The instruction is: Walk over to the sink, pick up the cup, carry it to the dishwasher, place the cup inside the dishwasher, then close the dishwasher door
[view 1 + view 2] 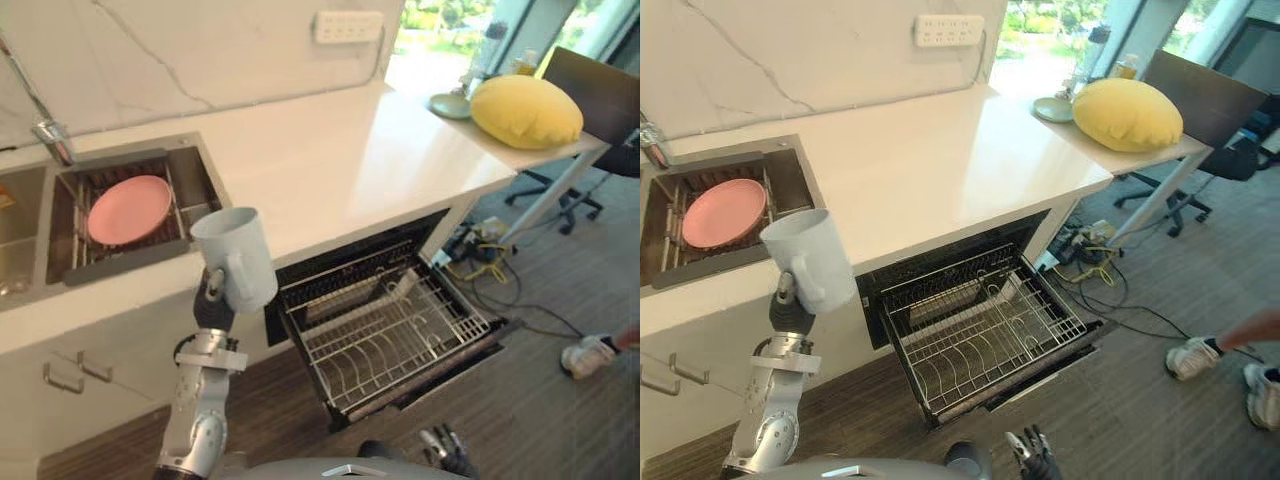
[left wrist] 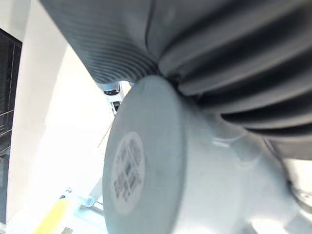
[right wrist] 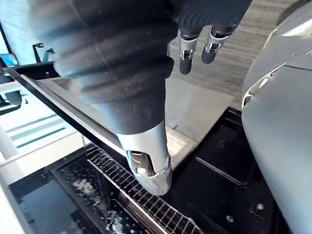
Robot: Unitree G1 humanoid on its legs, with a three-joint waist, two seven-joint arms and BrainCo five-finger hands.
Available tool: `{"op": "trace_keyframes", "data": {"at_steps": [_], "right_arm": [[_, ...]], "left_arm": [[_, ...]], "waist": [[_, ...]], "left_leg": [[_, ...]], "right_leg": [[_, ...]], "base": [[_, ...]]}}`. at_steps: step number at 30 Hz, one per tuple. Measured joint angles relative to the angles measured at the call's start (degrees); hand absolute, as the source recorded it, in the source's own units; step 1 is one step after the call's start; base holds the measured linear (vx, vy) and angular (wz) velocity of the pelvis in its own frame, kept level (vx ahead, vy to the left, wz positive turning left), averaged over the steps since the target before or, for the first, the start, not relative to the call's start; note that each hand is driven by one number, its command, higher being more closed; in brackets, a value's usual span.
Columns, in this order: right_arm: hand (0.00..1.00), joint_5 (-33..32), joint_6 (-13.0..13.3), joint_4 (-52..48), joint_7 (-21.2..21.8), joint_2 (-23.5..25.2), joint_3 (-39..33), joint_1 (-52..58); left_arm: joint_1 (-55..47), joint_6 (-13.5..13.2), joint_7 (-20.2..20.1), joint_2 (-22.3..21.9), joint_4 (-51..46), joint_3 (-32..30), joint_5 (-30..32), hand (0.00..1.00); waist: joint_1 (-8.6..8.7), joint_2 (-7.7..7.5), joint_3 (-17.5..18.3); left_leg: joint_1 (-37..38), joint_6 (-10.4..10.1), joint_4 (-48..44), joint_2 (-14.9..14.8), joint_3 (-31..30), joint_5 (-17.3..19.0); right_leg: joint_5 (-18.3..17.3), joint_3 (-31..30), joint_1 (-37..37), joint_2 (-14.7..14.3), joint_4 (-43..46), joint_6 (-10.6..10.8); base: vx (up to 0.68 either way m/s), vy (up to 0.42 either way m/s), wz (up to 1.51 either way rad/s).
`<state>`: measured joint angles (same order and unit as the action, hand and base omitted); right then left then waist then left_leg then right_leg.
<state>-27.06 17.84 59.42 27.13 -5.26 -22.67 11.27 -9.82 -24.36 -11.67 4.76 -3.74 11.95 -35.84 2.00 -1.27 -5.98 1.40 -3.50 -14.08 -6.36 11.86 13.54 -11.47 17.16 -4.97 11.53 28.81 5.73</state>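
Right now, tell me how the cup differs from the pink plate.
Colour: the cup is pale grey-white, the plate is pink.
Shape: the cup is tall with a handle, the plate is flat and round.
Place: the cup is held up in the left hand in front of the counter edge, while the plate lies in the sink.
Shared: neither is in the open dishwasher.

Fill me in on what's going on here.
The left robot hand holds a white cup up in front of the counter, between the sink and the open dishwasher. The rack is pulled out and the cup is not yet in it. A pink plate lies in the sink. The right robot hand hangs low, open, holding nothing.
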Motion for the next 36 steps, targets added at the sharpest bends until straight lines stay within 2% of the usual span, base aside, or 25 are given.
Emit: {"op": "trace_keyframes", "data": {"at_steps": [2,3,4,5,6,7,8,9,10,12,13,14,15,17,19,20,22,25,29,33,36], "right_arm": [[0.00,0.08,0.37,-0.28,-1.36,0.08,0.41,-1.44],[0.00,0.41,0.35,-0.21,-2.63,-0.08,0.43,-1.53],[0.00,0.46,0.30,-0.21,-3.03,-0.10,0.57,-1.57],[0.00,0.46,0.13,-0.24,-4.26,-0.08,1.44,-1.45],[0.00,0.31,-0.39,-0.37,-5.30,-0.75,1.80,-1.45],[0.00,0.19,-0.58,-0.49,-6.16,-1.63,1.62,-1.79],[0.00,-0.21,-0.62,-1.41,-7.18,-3.44,1.21,-1.72],[0.00,-0.73,-0.67,-3.00,-7.98,-5.36,-0.16,-1.87],[0.00,-0.75,-0.82,-3.59,-8.62,-6.15,-1.16,-2.00],[0.00,-0.80,-1.35,-7.47,-10.30,-7.59,-4.87,-2.67],[0.00,-1.31,-1.33,-10.62,-11.62,-8.37,-5.79,-2.87],[0.00,-1.79,-1.37,-12.13,-12.49,-8.87,-5.70,-2.91],[0.00,-2.24,-1.61,-18.16,-15.46,-8.70,-5.65,-2.52],[0.00,-2.26,-1.88,-25.79,-18.15,-7.41,-5.45,-2.48],[0.00,-2.04,-2.21,-37.81,-21.66,-5.49,-5.53,-2.37],[0.00,-1.82,-2.20,-41.03,-22.31,-4.93,-5.55,-2.20],[0.00,-1.37,-2.70,-54.31,-22.71,-2.66,-5.09,-0.93],[0.00,0.28,-3.55,-65.91,-22.11,-1.77,-0.50,-0.96],[0.00,-1.28,-5.13,-74.66,-19.96,-1.28,7.71,-1.56],[0.00,-4.33,-5.93,-78.15,-18.54,-0.88,20.93,-6.01],[0.00,-4.64,-6.48,-79.54,-17.36,-0.89,26.59,-7.87]], "left_arm": [[1.01,-0.04,0.58,1.06,0.32,1.75,0.04,1.00],[2.00,-0.04,1.04,1.25,0.40,2.40,0.16,1.00],[2.26,-0.17,1.25,1.18,0.42,2.38,0.17,1.00],[2.89,-0.73,1.68,1.35,0.36,1.79,0.16,1.00],[4.84,-0.84,2.13,2.08,1.32,0.89,0.08,1.00],[5.61,-0.63,2.65,2.07,1.64,1.03,0.04,1.00],[6.27,-0.62,2.72,2.16,1.34,1.38,0.05,1.00],[6.18,-0.60,2.76,1.48,1.08,1.51,0.05,1.00],[5.98,-0.57,2.77,1.29,1.04,1.58,0.06,1.00],[5.05,-0.53,2.94,1.53,0.70,1.58,0.03,1.00],[4.33,-0.55,3.11,1.47,-0.34,1.59,0.07,1.00],[4.10,-0.55,3.44,1.45,-0.94,1.64,0.14,1.00],[3.63,-0.57,4.03,1.53,-2.47,1.62,0.53,1.00],[3.73,-0.59,4.93,2.19,-3.06,1.50,1.21,1.00],[2.26,-0.47,6.48,3.09,-6.10,0.54,1.22,1.00],[1.73,-0.48,6.72,3.17,-7.19,0.16,1.25,1.00],[0.66,-0.53,8.42,3.14,-10.59,-1.32,3.08,1.00],[0.86,-0.68,11.74,2.76,-11.84,-1.71,8.01,1.00],[2.08,-0.67,15.51,0.51,-12.05,0.17,13.95,1.00],[8.55,-0.64,22.03,0.40,-11.91,3.74,22.47,1.00],[12.75,-0.15,26.19,-0.46,-10.94,5.31,27.71,1.00]], "waist": [[0.58,0.68,-0.42],[1.41,1.60,-1.26],[1.59,2.15,-1.28],[1.45,2.53,-0.79],[1.80,1.29,0.11],[1.83,2.04,0.28],[1.89,2.82,0.57],[1.92,4.45,0.42],[1.88,5.01,0.47],[1.87,5.09,0.55],[1.94,5.43,0.81],[2.12,5.70,0.95],[2.20,5.96,1.57],[2.42,5.60,2.22],[2.67,3.15,1.39],[2.66,2.66,1.42],[2.86,1.43,1.93],[2.85,1.26,2.05],[2.83,1.68,2.28],[2.60,1.68,2.28],[2.57,1.70,2.26]], "left_leg": [[0.21,0.48,0.38,0.23,0.39,-0.27],[1.99,0.91,0.57,-0.72,-0.64,-0.14],[2.85,0.95,0.77,-1.59,-0.93,-0.12],[3.98,0.85,1.28,-2.50,-0.77,-0.09],[3.72,0.49,0.80,-1.82,-1.23,0.15],[3.68,0.69,0.87,-2.06,-1.41,-0.16],[3.72,0.58,0.80,-1.74,-1.21,-0.79],[4.07,0.36,1.18,-1.40,-1.04,-1.13],[4.29,0.13,1.19,-1.08,-0.99,-1.31],[4.63,0.03,0.05,0.10,-1.08,-1.74],[5.42,0.11,2.99,0.77,-1.03,-0.55],[5.69,0.37,5.69,0.84,-1.00,-1.40],[5.80,0.31,8.74,0.91,-0.84,-2.99],[5.31,0.59,9.48,1.52,-0.84,-2.82],[5.15,0.62,9.16,2.23,-0.06,-2.81],[5.26,0.63,9.15,2.32,0.30,-2.81],[5.75,0.77,9.10,2.49,1.10,-2.73],[5.79,0.96,9.04,2.48,2.33,-2.62],[5.56,1.04,8.89,2.33,2.49,-2.63],[4.79,0.97,8.17,2.05,3.33,-2.74],[5.36,0.99,8.27,2.12,3.87,-2.74]], "right_leg": [[1.40,-0.40,0.27,-0.71,-1.99,-0.08],[2.04,0.17,-0.22,-1.38,0.25,-1.85],[0.05,0.45,0.55,-2.70,-1.91,-1.82],[1.04,1.07,2.11,-6.30,-12.55,-3.57],[6.59,1.73,4.22,-7.38,-19.57,-3.12],[7.88,2.16,5.00,-8.01,-21.30,-3.73],[9.08,1.81,5.98,-8.14,-24.65,-3.32],[10.24,1.14,6.94,-8.20,-26.91,-3.15],[10.67,0.85,7.37,-8.08,-27.76,-3.11],[11.54,-0.12,9.45,-6.63,-29.65,-2.77],[11.74,-0.58,10.02,-6.13,-29.89,-2.55],[11.86,-0.61,10.11,-6.10,-30.06,-2.34],[12.57,-1.01,9.70,-6.47,-31.15,-1.19],[13.77,-1.10,9.00,-6.33,-32.30,-0.74],[15.56,-1.62,8.99,-5.79,-33.42,-0.90],[15.63,-1.96,8.95,-5.74,-33.43,-0.89],[15.75,-2.68,8.96,-5.56,-33.43,-0.71],[15.96,-3.86,8.76,-5.41,-33.44,-0.38],[16.17,-4.10,8.40,-5.67,-33.45,-0.52],[17.08,-5.23,7.01,-5.97,-33.45,-0.92],[17.44,-5.68,7.26,-5.95,-33.45,-0.96]], "base": [[0.14,0.066,-0.52],[0.12,0.006,-0.22],[0.16,-0.103,-0.34],[0.13,-0.122,-0.28],[0.13,-0.159,-0.25],[0.14,-0.105,-0.07],[0.15,-0.082,-0.16],[0.15,-0.025,-0.19],[0.10,0.020,-0.24],[0.09,0.053,-0.22],[0.06,0.088,-0.15],[0.04,0.116,-0.20],[0.02,0.100,-0.14],[0.03,0.094,-0.07],[-0.03,0.098,-0.14],[-0.06,0.064,-0.26],[-0.06,0.030,-0.21],[-0.09,0.012,-0.20],[-0.08,-0.013,-0.07],[-0.04,-0.022,-0.11],[-0.05,-0.006,-0.11]]}}
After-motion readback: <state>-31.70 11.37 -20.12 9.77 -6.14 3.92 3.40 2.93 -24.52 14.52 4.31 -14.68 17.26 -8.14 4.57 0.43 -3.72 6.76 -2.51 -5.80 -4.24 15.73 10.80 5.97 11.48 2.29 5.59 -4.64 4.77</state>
